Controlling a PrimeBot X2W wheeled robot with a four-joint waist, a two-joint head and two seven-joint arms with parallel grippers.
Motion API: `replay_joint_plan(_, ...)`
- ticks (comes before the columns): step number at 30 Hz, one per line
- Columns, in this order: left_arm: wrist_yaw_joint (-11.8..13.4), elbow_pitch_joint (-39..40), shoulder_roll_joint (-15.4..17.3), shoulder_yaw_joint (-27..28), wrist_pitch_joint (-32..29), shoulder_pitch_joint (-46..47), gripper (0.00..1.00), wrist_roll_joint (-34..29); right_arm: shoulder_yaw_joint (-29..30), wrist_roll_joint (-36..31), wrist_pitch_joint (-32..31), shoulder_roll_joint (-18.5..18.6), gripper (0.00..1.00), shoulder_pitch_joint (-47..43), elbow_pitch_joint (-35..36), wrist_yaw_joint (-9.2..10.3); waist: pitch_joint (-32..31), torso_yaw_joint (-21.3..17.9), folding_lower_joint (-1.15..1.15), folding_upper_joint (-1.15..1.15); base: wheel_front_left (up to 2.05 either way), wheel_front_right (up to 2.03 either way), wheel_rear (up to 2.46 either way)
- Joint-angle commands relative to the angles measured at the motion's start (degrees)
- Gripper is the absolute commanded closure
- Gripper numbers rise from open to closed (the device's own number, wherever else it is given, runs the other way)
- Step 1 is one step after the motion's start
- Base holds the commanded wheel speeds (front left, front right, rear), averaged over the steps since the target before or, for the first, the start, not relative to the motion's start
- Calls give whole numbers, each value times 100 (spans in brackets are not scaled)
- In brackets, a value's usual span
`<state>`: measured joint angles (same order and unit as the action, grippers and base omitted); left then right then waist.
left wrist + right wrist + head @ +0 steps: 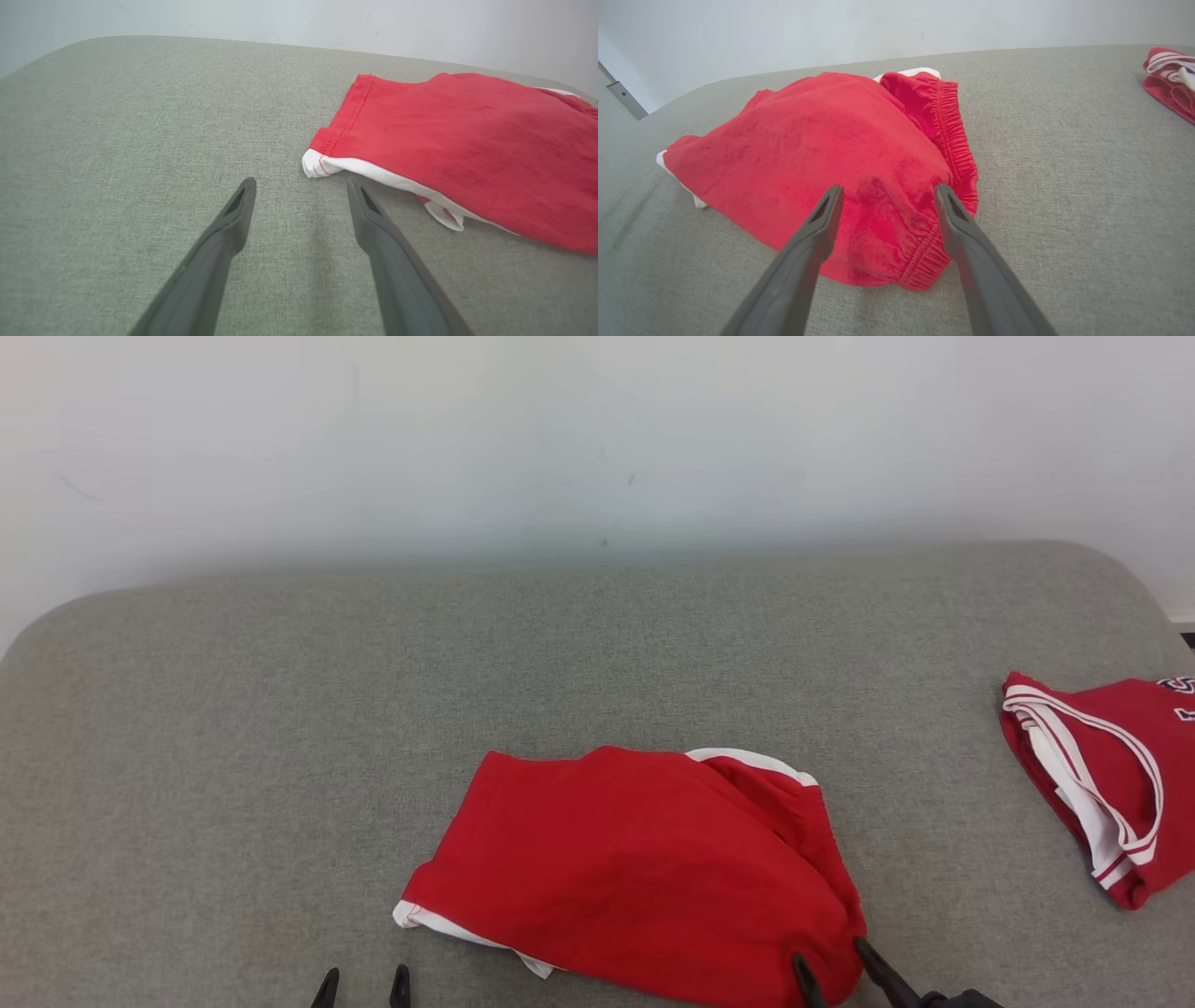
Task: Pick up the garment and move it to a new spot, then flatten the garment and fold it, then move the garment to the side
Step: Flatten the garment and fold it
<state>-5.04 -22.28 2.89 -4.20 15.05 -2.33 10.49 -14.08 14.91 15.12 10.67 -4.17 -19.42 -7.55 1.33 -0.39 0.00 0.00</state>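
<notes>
The garment (635,868) is a pair of red shorts with white trim, lying folded and a little rumpled on the grey surface, front centre. My left gripper (363,986) stands open just left of its white-trimmed near corner (314,166), holding nothing. My right gripper (831,963) is open over the shorts' right end, its fingertips above the elastic waistband (952,140). In the left wrist view the open gripper (301,192) points at bare fabric beside the garment (467,144). In the right wrist view the open gripper (886,199) frames the red cloth (822,140) with nothing clamped.
A second red garment (1102,775) with white and red striped trim lies folded at the right edge of the grey upholstered surface (233,728), also in the right wrist view (1169,74). A pale wall (597,439) rises behind. Bare grey surface stretches left and behind the shorts.
</notes>
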Motion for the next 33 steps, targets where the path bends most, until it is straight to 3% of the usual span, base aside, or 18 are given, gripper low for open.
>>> replay_joint_plan(1,-2,20,1,-6,17,-57,0,-21,37,-57,0,-17,0,40,-36,15,14,18,0,0,0,0,0)
replay_joint_plan(9,18,17,0,-30,17,-12,0,64,225,-454,1,-163,1,309,-330,15,123,90,0,0,0,0,0)
replay_joint_plan(13,26,32,0,-59,17,64,0,82,288,-475,0,-219,100,386,-453,15,188,141,0,0,0,0,0)
replay_joint_plan(26,-21,51,0,-200,17,272,0,68,757,-449,1,-216,100,1223,-229,15,477,398,0,0,0,0,0)
replay_joint_plan(33,-29,2,-1,-371,17,415,0,100,1083,-737,0,-129,100,2116,-1054,15,704,800,0,0,0,0,0)
